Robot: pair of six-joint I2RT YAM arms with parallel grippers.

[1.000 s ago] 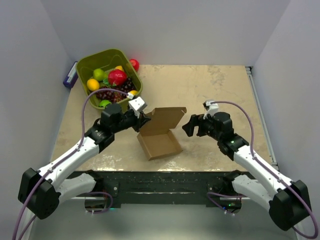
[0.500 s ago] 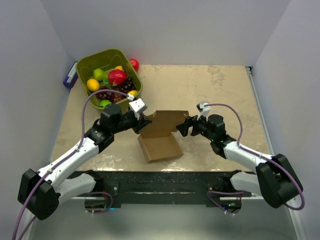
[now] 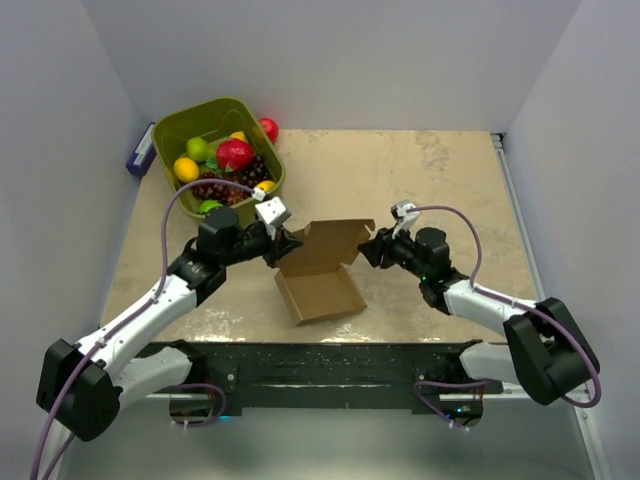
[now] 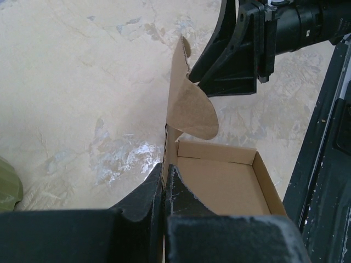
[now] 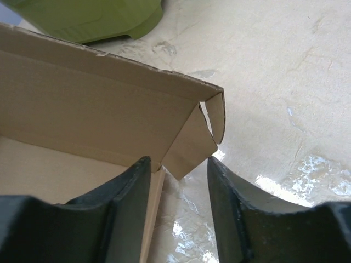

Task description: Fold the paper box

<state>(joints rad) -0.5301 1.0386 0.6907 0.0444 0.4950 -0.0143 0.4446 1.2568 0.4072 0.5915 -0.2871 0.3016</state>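
Observation:
The brown paper box (image 3: 322, 292) lies at the table's middle, an open tray with its lid (image 3: 335, 238) raised behind it. My left gripper (image 3: 285, 246) is shut on the lid's left end, which shows pinched between the fingers (image 4: 148, 192) in the left wrist view, beside the tray's inside (image 4: 219, 186). My right gripper (image 3: 368, 250) is at the lid's right end. Its jaws (image 5: 175, 164) stand partly apart around the lid's small side flap (image 5: 189, 145), with a gap on the right side. The right gripper (image 4: 230, 60) also shows beyond the lid's rounded tab (image 4: 192, 109).
An olive-green bin (image 3: 168, 132) with several pieces of fruit stands at the back left, and its base (image 5: 82, 19) shows behind the lid. A red ball (image 3: 268, 128) lies beside it and a purple object (image 3: 140, 155) sits left of it. The black frame (image 3: 330, 365) runs along the near edge.
The right arm has reached left to the lid's right end and its jaws have narrowed around the side flap. The left gripper has kept its hold, nearly still.

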